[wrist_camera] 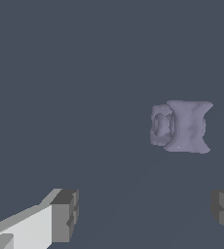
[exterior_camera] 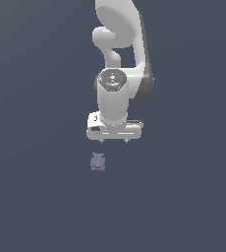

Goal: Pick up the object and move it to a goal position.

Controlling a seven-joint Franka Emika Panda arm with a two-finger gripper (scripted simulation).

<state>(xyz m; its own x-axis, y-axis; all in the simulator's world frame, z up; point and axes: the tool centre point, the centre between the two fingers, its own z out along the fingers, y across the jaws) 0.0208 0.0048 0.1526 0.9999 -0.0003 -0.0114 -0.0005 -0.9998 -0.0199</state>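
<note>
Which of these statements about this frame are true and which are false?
1. The end effector is holding the lavender-grey lump. False: the lump lies apart from it on the dark surface, ungrasped.
2. The end effector's fingers are spread apart with nothing between them. True.
3. In the exterior view the lump sits below the end effector and slightly toward that view's left. True.
4. Two lumps are visible on the surface. False: only one shows in either view.
5. The wrist view shows the lump between the fingertips. False: it lies beyond them, outside the gap.
</note>
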